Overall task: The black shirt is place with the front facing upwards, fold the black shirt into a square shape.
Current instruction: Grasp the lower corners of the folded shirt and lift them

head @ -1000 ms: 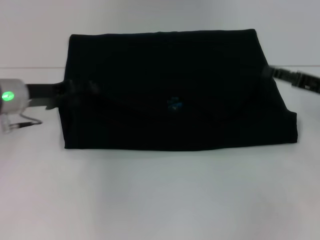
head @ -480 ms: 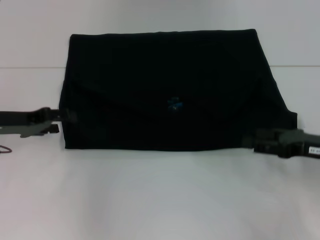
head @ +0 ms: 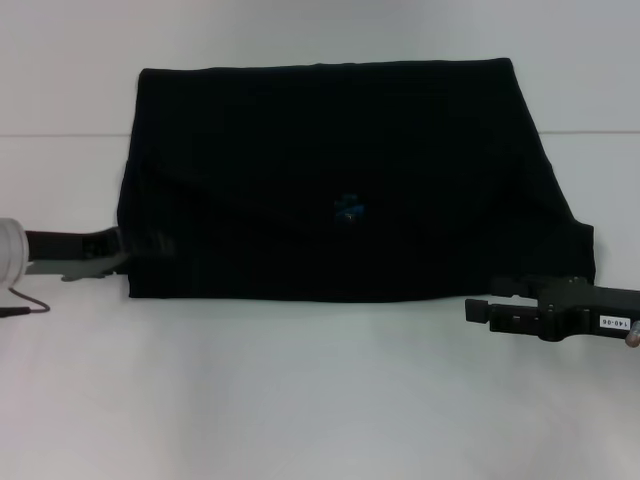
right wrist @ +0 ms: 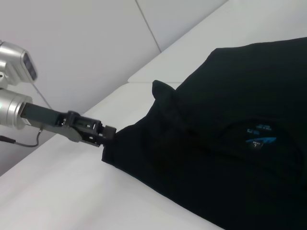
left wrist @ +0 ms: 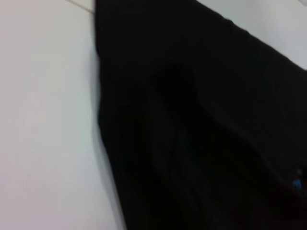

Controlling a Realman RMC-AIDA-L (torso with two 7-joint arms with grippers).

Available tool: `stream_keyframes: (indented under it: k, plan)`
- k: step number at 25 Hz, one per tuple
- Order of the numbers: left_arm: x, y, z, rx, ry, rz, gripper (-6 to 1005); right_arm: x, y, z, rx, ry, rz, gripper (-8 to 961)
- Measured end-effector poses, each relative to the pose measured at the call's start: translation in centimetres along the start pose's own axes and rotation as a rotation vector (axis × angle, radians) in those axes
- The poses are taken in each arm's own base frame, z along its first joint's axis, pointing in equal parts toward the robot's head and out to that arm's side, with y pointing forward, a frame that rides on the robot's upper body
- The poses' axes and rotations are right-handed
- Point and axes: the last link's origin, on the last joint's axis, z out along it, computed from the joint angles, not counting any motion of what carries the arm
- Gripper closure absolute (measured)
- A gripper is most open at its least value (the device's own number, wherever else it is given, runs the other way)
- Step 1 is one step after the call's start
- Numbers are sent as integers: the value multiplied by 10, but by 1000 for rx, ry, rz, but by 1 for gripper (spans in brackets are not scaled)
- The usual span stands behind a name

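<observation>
black shirt (head: 340, 170): plain black | neck label (head: 348, 208): blue | table (head: 300, 390): white

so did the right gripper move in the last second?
Yes. The right gripper dropped from the black shirt's upper right edge to just below its near right corner, above the white table.

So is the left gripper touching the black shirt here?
Touching. In the right wrist view the left gripper meets the black shirt at its near left corner, with no gap showing; the head view agrees.

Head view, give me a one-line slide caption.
Partly folded black shirt on a white table, left gripper at its near-left corner, right gripper alongside.
</observation>
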Motion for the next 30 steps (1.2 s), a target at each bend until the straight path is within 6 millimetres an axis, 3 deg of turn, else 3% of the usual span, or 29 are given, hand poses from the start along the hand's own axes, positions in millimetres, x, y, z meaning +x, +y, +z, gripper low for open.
stream_keyframes:
  k: [14, 17, 22, 28, 30]
  plan:
    - [-9, 9, 8, -1, -77, 74, 235, -1, -1, -2, 2, -8, 9, 156]
    - [-11, 6, 8, 20, -91, 86, 439, -2, -3, -6, 9, -13, 28, 166]
    - [-11, 6, 10, 35, -103, 96, 551, -13, -14, -20, 54, -9, 111, 182]
    - [-10, 8, 10, 31, -107, 100, 686, -57, -43, -58, 227, 90, 285, 202]
    - [-10, 8, 10, 31, -108, 102, 776, -75, -50, -67, 305, 143, 348, 208]
